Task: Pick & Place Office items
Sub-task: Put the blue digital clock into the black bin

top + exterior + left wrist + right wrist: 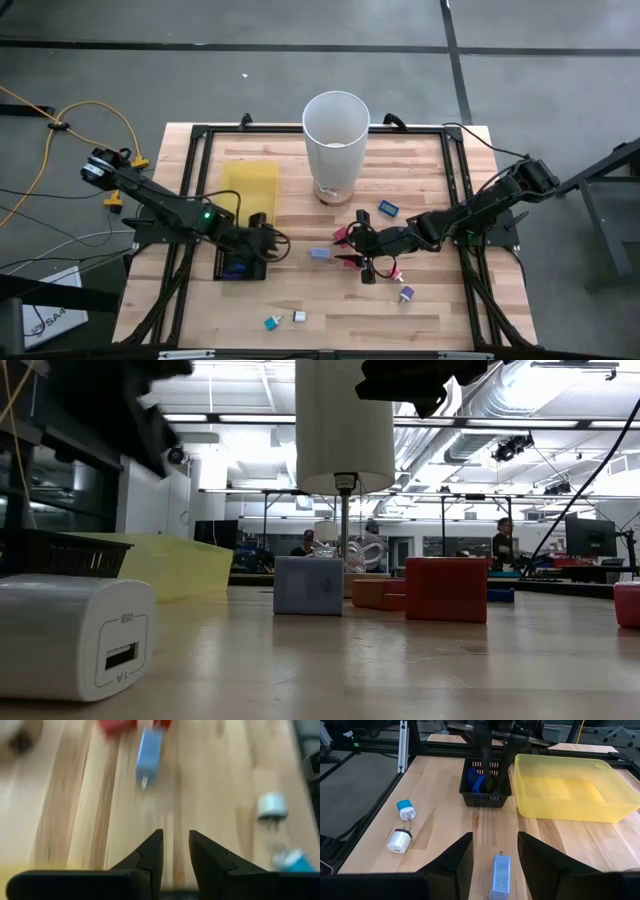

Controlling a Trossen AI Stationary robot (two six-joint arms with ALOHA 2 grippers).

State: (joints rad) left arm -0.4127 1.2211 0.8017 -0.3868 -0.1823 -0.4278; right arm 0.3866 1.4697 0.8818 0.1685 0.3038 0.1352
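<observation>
Landmark: small light-blue rectangular charger block (pixel 320 254) lying on the wooden table (pixel 440 320), out in front of the tall white cylindrical bin (pixel 336 140).

- Right gripper (pixel 494 851): hovers just beside the block on its right-arm side, fingers spread with a gap wider than the block, nothing between them. In the right wrist view the block (pixel 500 875) sits dead ahead, centred in the gap, long axis running along the gripper's line of sight, prongs pointing away.
- Left gripper (pixel 175 851): on the block's other side, over the black mesh tray (pixel 240 262); fingers a narrow gap apart, empty. Block (pixel 149 749) lies ahead of it, farther off.
- Judgement: right arm is nearer and already lined up.
- Around the block: red pieces (pixel 343 235) close by on the right-gripper side; white plug (pixel 299 317) and teal-capped plug (pixel 271 322) well apart toward the table's near edge; translucent yellow plastic tray (pixel 250 182) beyond the mesh tray.
- Nothing stands between right fingers and block.
</observation>
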